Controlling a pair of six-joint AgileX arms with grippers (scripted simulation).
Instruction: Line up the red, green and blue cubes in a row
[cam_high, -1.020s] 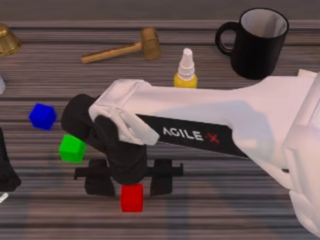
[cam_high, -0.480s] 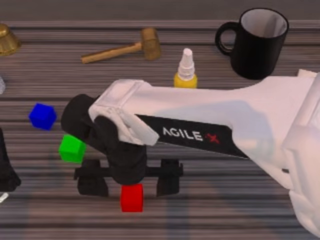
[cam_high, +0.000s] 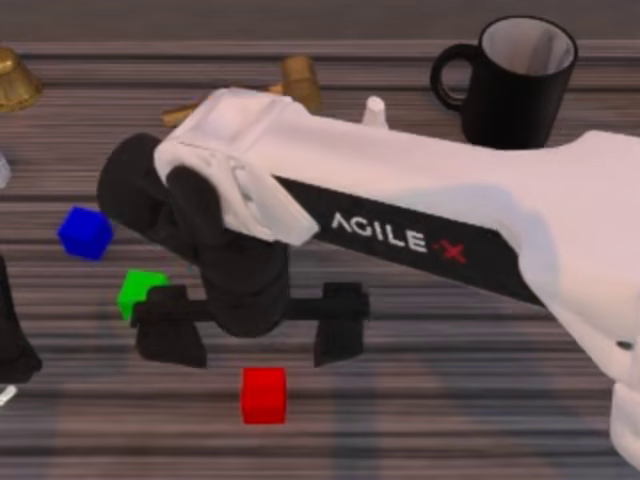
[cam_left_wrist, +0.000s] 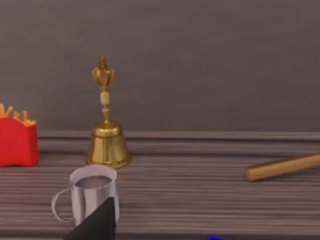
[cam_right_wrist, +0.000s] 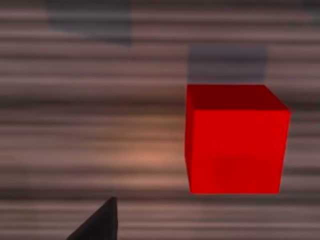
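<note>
1. Well, the red cube (cam_high: 264, 394) sits flat on the wooden table (cam_high: 450, 420), free of everything, a little below the right gripper (cam_high: 248, 338) as seen from above. In the right wrist view it shows as a clean, sharp-edged block (cam_right_wrist: 235, 140) with its shadow just behind it.
2. It looks light and rigid to me, with flat, plain faces; I'd guess it neither dents nor breaks, though smooth sides could slip under a weak pinch. The sensible hold is across two opposite side faces, squarely at mid-height, fingers parallel to those faces.
3. The right gripper hovers just beyond the red cube, jaws spread wide and holding nothing; one finger (cam_high: 172, 335) stands on the green cube's side, the other well off on the far side.
4. The green cube (cam_high: 138, 293) lies up and to the left of the red cube, partly hidden under that finger. The blue cube (cam_high: 85, 232) lies farther on along the same slant, apart from the green one. The three run in a loose diagonal, which I'd judge close to a row.
5. Farther from the red cube, behind the arm, stand a black mug (cam_high: 512, 85), a wooden mallet (cam_high: 297, 80) and a bottle tip (cam_high: 375, 108).
6. The left gripper (cam_high: 12, 350) is parked at the table's left edge, beyond the green cube; I cannot tell how its jaws stand. Its wrist view shows a gold bell (cam_left_wrist: 107, 135), a steel cup (cam_left_wrist: 90, 197) and a box of fries (cam_left_wrist: 17, 140).
</note>
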